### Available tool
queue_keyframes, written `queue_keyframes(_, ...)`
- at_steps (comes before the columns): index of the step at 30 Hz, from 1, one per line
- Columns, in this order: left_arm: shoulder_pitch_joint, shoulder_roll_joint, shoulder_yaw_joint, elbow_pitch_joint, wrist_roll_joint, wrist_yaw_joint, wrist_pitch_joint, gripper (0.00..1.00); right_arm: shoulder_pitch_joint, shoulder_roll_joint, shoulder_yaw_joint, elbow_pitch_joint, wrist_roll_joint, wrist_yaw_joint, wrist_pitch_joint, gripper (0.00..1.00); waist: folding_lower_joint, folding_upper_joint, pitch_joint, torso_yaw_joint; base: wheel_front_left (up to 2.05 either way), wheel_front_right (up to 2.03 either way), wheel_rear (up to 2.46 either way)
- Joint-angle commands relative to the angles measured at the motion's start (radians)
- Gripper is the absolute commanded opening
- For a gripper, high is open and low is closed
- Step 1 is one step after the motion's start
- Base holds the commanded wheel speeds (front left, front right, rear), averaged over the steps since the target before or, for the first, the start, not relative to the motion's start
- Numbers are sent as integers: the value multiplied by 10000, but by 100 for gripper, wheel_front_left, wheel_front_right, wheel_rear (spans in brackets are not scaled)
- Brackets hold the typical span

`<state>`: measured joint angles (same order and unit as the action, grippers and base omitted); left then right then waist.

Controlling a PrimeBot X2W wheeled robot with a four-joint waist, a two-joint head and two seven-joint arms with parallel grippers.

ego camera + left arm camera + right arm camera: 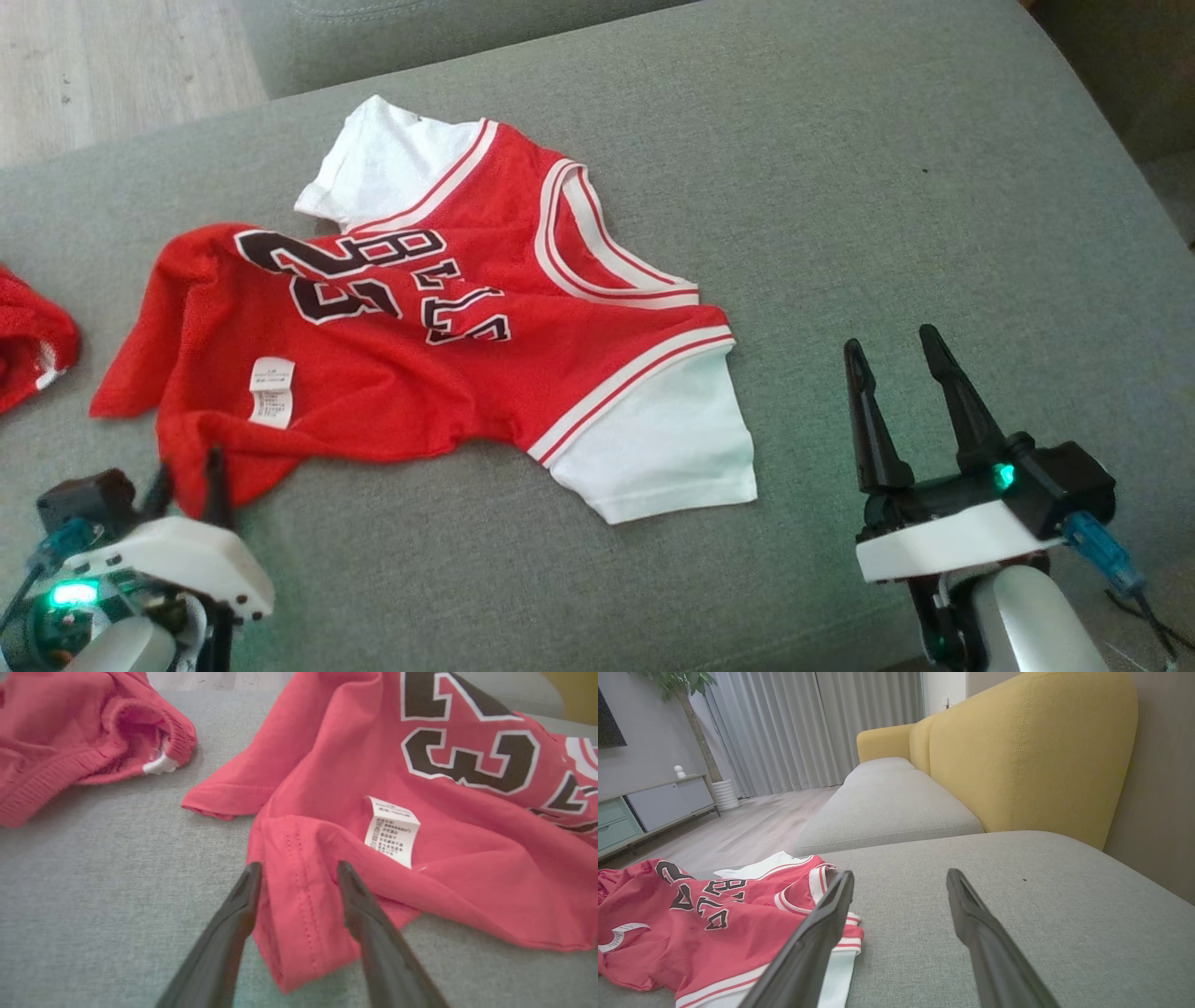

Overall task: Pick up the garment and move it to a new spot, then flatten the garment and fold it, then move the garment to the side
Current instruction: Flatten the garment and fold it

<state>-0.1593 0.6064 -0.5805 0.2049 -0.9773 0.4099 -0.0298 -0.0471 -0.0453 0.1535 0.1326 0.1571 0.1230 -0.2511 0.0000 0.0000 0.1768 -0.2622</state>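
Head view, garment [439, 373]: red basketball top with white sleeves, lying rumpled and half spread on the left half of the grey cushion [887, 187]. Its hem end is toward the cushion's left edge and its collar toward the middle.
Head view, left gripper [189, 471]: at the cushion's near left corner, fingers over the garment's nearest hem corner.
Head view, right gripper [890, 341]: fingers spread with nothing between them, over bare cushion by the near edge, apart from the white sleeve [663, 439].
Head view, second red piece [28, 345]: at the cushion's left edge, apart from the garment.
Left wrist view, hem corner [299, 933]: a stitched fold lies between the two fingers, which stand apart on either side of it and do not pinch it.
Left wrist view, care label [392, 830]: turned outward, just beyond that fold.
Right wrist view, fingers: apart, pointing along bare cushion toward the yellow backrest [1031, 751]; the garment lies off to that view's left.
Handling: looks light, thin and limp, so it will probably sag and bunch when lifted and drag a little on the woven cushion.
Hold: the doubled, stitched hem corners and the banded sleeve seams look firmest; a single loose layer looks the weaker hold.
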Motion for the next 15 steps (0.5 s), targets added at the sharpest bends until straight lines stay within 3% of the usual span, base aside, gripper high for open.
queue_keyframes(1, -535, 364, 389, -179, -34, -51, -8, 31, -85, -49, 195, -317, 18, 77, -107, 100, 0, 0, -6, 17, 0, 0, 0)
queue_keyframes(2, -536, 364, 343, -192, -29, -106, 21, 1, -83, -49, 193, -317, 18, 77, -107, 100, 0, 0, -9, 28, 0, 0, 0)
queue_keyframes(9, -496, 382, 178, -286, 25, -276, 42, 0, -71, -49, 202, -301, 9, 77, -107, 100, 0, 0, -39, 97, 0, 0, 0)
queue_keyframes(15, -166, 460, 66, -964, 213, -98, -162, 0, -45, -49, 190, -289, -4, 77, -107, 100, 0, 0, -91, 123, 0, 0, 0)
